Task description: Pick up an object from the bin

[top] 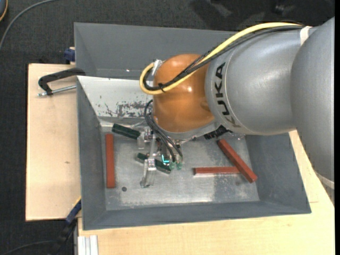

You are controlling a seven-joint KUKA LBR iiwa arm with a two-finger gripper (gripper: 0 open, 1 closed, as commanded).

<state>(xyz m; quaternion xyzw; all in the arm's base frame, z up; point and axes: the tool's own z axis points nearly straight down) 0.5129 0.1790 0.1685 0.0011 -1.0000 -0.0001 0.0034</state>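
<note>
Tool (154, 166): low over the floor of the bin (90, 195), left of centre, beneath the orange cover (180, 97). Whether it is open or closed cannot be told, and nothing can be confirmed in its hold.

Nearest things: a small green piece (172, 166) just beside the tool on its right. It is too small to tell whether it lies loose. A dark green bar (125, 130) lies tilted on the floor, near the tool towards the back left.

Further off: a red stick (110, 161) lying lengthwise along the left wall, and two red strips (236, 160) at the right, well apart from the tool.

Assessment: the green bar is the likeliest candidate. It looks rigid, light and smooth-sided, not fragile, and may slip or roll if pinched near an end. Take hold across its short width at mid-length. The red stick and strips appear thin, stiff and flat to the floor, which offers little edge, so they would need a square pinch across the narrow side at the middle.
</note>
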